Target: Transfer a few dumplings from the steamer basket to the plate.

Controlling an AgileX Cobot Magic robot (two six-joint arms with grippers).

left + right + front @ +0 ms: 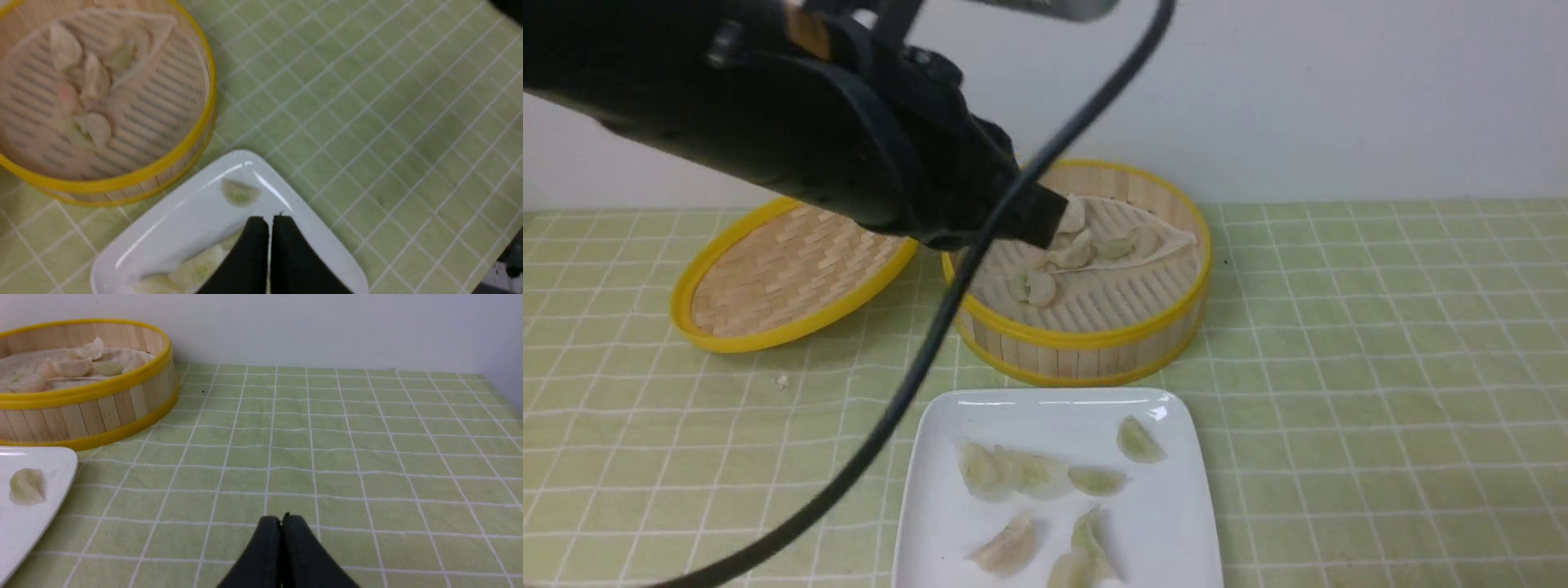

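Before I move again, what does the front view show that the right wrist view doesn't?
Only the front view shows the shallow woven lid, left of the basket, the group of dumplings toward the plate's middle, and the left arm reaching in with its cable.

Only the right wrist view shows the right gripper, shut with nothing between its fingertips.

Both show the steamer basket with dumplings inside, part of the plate with a dumpling near its far right corner, and the green checked tablecloth.
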